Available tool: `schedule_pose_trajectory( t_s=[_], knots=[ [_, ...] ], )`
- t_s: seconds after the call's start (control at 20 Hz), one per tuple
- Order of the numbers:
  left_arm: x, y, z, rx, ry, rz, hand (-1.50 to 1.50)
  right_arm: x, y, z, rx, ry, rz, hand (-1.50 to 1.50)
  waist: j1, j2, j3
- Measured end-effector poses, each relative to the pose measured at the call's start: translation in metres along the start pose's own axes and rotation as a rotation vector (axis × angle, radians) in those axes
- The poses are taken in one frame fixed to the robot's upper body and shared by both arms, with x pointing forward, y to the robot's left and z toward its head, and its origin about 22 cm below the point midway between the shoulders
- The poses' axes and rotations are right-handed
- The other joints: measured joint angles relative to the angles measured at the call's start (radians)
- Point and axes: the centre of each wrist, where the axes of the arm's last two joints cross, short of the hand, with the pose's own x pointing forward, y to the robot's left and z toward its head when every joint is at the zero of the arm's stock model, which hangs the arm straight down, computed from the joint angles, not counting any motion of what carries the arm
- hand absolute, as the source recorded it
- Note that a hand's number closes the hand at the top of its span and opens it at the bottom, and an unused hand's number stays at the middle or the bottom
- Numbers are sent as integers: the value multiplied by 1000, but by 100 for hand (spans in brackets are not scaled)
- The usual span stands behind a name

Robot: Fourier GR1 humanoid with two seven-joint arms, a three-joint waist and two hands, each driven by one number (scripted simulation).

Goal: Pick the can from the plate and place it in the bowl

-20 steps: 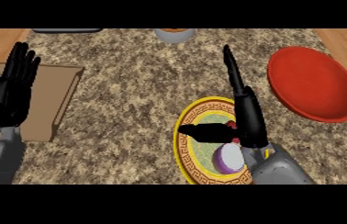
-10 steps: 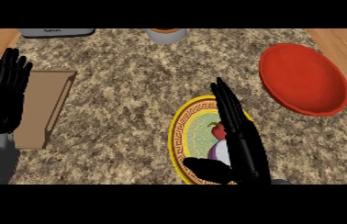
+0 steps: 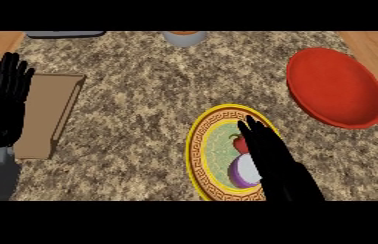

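A yellow-rimmed plate [image 3: 201, 153] with a patterned green centre lies at the lower middle of the counter. On it lies the can [image 3: 244, 169], showing a purple and white end, with a small red thing beside it. My right hand [image 3: 272, 159] hovers over the plate's right half with straight fingers pointing away from me, covering part of the can. The red bowl [image 3: 329, 88] sits at the right, apart from the plate. My left hand [image 3: 13, 93] rests open at the left edge, fingers up.
A brown wooden board [image 3: 46, 113] lies at the left beside my left hand. A grey cup [image 3: 183, 38] with orange inside stands at the far edge. A dark flat thing [image 3: 65, 34] shows at the far left corner.
My right hand has drawn back toward me and lowered over the plate, its fingers shorter in view. The view has shifted slightly; the can and bowl stay put.
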Motion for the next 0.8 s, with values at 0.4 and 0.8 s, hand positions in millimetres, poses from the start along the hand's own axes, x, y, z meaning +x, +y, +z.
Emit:
schedule_pose_trajectory(
  t_s=[0.4,0.8],
  knots=[
    [7,-4,-5,-30,-13,14,0,8,-20,25,140,43,106,-150,24,13,2],
    [11,-18,-4,-46,-22,23,0,10,-24,22,175,76,120,-150,42,19,6]
  ],
)
